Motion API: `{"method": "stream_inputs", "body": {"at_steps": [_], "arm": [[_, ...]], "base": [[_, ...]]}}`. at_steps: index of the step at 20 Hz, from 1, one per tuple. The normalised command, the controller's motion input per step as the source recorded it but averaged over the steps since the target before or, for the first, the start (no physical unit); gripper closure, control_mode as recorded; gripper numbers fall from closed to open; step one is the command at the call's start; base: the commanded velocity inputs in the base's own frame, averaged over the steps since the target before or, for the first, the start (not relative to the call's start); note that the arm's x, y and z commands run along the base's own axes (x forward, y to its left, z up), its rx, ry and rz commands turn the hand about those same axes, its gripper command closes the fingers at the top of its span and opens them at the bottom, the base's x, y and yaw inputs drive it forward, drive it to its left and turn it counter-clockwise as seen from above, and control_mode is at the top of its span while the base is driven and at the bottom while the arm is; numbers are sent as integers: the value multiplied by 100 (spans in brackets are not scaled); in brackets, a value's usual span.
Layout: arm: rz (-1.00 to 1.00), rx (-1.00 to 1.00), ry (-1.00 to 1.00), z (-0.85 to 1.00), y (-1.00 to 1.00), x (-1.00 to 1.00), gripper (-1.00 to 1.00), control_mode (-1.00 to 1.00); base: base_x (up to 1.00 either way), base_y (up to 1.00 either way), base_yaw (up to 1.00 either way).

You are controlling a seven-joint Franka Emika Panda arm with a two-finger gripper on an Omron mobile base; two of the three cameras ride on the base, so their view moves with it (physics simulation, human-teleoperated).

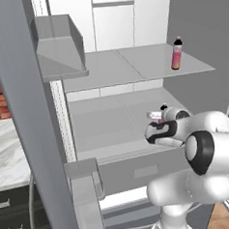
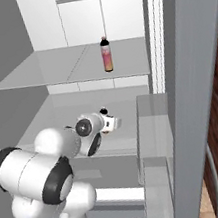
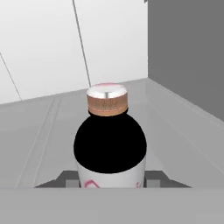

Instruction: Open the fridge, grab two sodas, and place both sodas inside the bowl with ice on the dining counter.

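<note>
Even, diffuse rendered light throughout, with no visible source. The fridge (image 1: 129,18) interior is bright white at the back, and its shelves carry only faint shading. The upright soda bottle (image 1: 177,54) is sharp but small. In the hand view, the near bottle (image 3: 109,144) shows a flat black shoulder without detail and a soft highlight on its cap.

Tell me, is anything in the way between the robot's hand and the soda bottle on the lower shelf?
No. The hand already sits around the soda bottle on the lower fridge shelf, one finger on each side, with nothing between them. Another soda stands on the upper shelf, well clear.
</note>
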Motion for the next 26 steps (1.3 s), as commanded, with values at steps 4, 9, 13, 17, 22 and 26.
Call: {"method": "stream_inputs", "body": {"at_steps": [4,9,13,17,22,26], "arm": [[3,2,-1,6,2,-70,100,-100],[5,2,0,19,2,-62,100,-100],[2,0,7,57,8,-29,100,-100],[0,0,18,41,16,-31,100,-100],[1,0,13,16,12,-68,100,-100],[0,0,3,1,11,-96,100,-100]], "base": [[0,0,0],[0,0,0],[0,0,0],[0,0,0],[0,0,0],[0,0,0]]}}
